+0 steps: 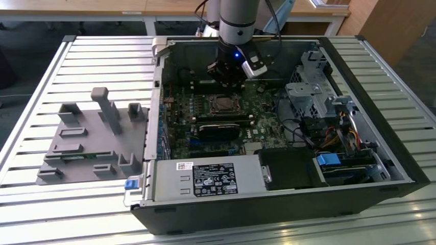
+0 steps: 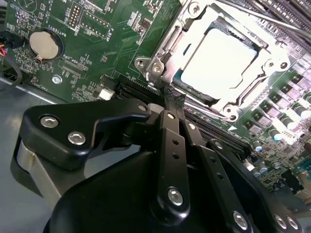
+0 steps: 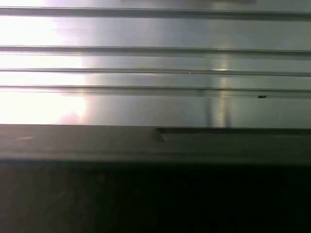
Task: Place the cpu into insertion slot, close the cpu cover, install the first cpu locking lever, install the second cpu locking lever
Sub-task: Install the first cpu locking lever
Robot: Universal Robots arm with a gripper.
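One computer case: open, lying on a slatted metal table.
One grey fixture: on the slats, at the exterior view's left of the case.
One motherboard: green, carrying one coin cell.
One gripper: clenched, empty, tips just beside the socket corner.
One cpu cover: down over the insertion slot.
One cpu: seated, framed by the cover window.

An open black computer case lies on a slatted metal surface. Inside it is a green circuit board, with a labelled power supply near the front edge. A grey plastic fixture stands at the exterior view's left. A round battery sits on the board.
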